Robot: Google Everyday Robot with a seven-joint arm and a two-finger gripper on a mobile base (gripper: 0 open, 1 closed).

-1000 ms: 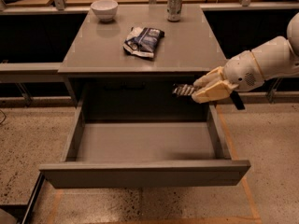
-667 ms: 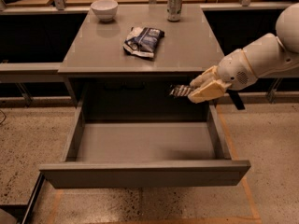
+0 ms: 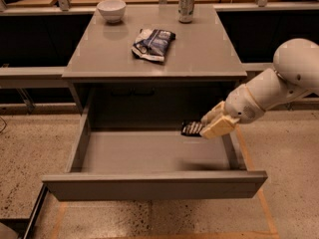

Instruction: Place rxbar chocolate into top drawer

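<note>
The rxbar chocolate (image 3: 191,129), a small dark bar with pale print, is held level in my gripper (image 3: 203,128). The gripper is shut on the bar's right end and reaches in from the right, well above the right part of the top drawer's grey floor (image 3: 149,151). The top drawer is pulled fully out below the grey table (image 3: 199,54); its flat front panel (image 3: 154,185) faces the camera. The white arm (image 3: 279,83) comes in from the right, over the drawer's right wall.
On the table stand a blue-and-white chip bag (image 3: 153,44), a white bowl (image 3: 111,10) at the back left and a drink can (image 3: 186,5) at the back. The drawer's right wall (image 3: 233,151) lies under my wrist. Speckled floor surrounds the table.
My gripper with the bar has moved down and to the left, from beside the table's right edge to well above the open drawer's floor.
</note>
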